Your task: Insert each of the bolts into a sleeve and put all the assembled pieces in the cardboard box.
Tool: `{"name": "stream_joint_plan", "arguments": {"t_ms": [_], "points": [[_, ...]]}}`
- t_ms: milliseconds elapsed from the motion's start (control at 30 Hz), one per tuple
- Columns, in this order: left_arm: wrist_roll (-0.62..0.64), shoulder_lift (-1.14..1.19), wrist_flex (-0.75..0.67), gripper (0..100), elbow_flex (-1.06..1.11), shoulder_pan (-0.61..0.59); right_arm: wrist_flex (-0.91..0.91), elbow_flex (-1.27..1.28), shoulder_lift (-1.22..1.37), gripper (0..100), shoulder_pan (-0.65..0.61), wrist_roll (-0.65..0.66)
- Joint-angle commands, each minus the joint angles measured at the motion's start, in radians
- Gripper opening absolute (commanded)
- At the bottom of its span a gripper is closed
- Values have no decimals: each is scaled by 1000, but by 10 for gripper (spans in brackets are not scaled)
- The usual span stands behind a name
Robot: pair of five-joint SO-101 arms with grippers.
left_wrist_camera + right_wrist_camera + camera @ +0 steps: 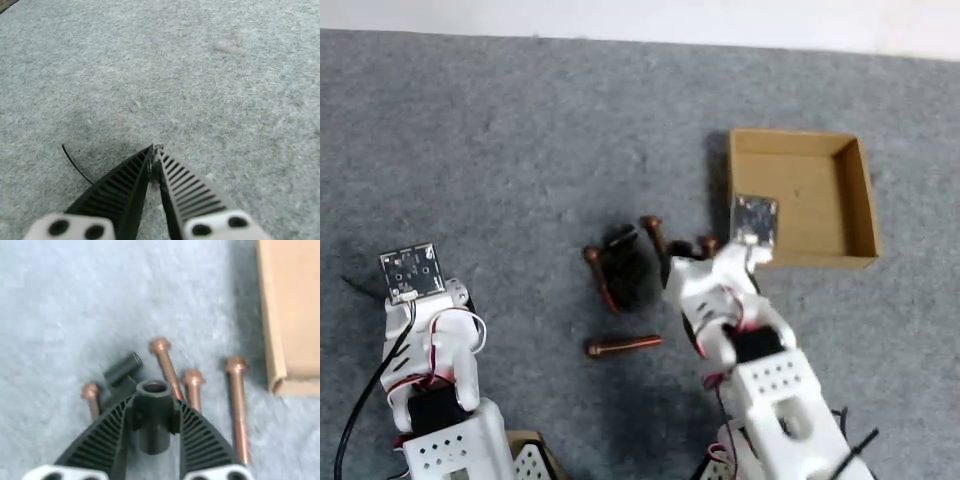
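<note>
My right gripper (152, 402) is shut on a black sleeve (152, 415), held upright with its open end facing the camera. Several copper bolts lie on the grey mat just beyond it: one (165, 365) beside the sleeve, a short one (192, 387), a long one (237, 405) nearer the box, and one (91, 399) on the other side. A second black sleeve (122, 368) lies flat among them. From above, the right arm (720, 290) sits over this cluster, and another bolt (623, 346) lies apart, closer to the arm bases. My left gripper (154, 150) is shut on nothing over bare mat.
The open cardboard box (855, 200) stands at the right, just past the bolts; its wall (290, 315) appears in the right wrist view. The left arm (425, 330) rests at the lower left. A thin black cable (75, 165) lies by the left gripper.
</note>
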Motion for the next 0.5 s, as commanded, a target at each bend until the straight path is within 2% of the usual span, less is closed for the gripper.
{"name": "stream_joint_plan", "arguments": {"t_ms": [0, 233, 467], "points": [[5, -8, -3, 24, 5, -8, -186, 99, -145, 5, 12, 11], [5, -8, -3, 24, 5, -7, -437, 297, -308, 5, 12, 11], [5, -8, -3, 24, 5, -7, -536, 404, -426, 5, 12, 11]]}}
